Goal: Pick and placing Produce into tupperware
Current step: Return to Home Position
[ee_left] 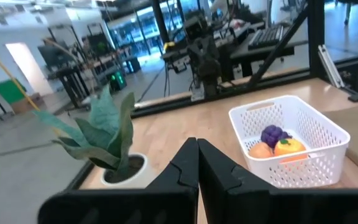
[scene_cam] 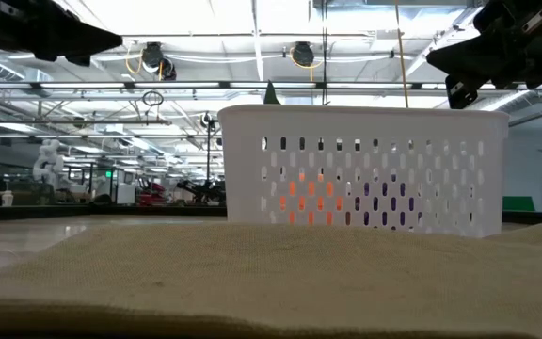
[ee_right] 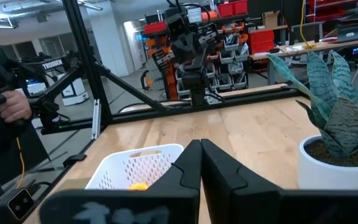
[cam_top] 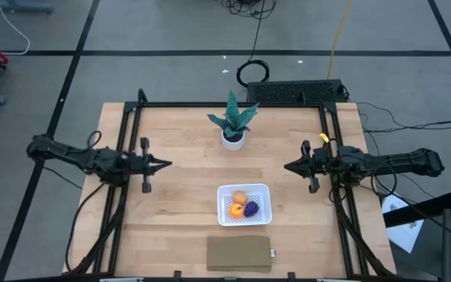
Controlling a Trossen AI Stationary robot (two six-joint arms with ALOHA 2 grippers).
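Nearest the low cam, the olive-brown pad (scene_cam: 271,273) is seen filling the foreground, w/ the white tupperware (scene_cam: 365,169) just behind it. From above, the tupperware is found near the table's (cam_top: 171,227) front edge, between the pad and the potted plant (cam_top: 232,125), apart from both. All 3 produce pcs are held inside it, bunched together: tan one (cam_top: 239,197), bright orange one (cam_top: 236,210), purple one (cam_top: 250,208).

Left gripper (cam_top: 167,164) is parked at the left side and right gripper (cam_top: 286,166) at the right, both raised and well apart from the tupperware. Each pair of fingers is pressed together w/ nothing pinched.

Placing is judged complete, w/ only the homing left. That should be done w/ arms held high and drawn outward, so neither plant nor tupperware is nudged.

Tupperware's mouth is turned up. Its slightly longer axis is laid approx. left-right across the table, sides nearly square to the table edges. Long axis of the tan pc can't be told.
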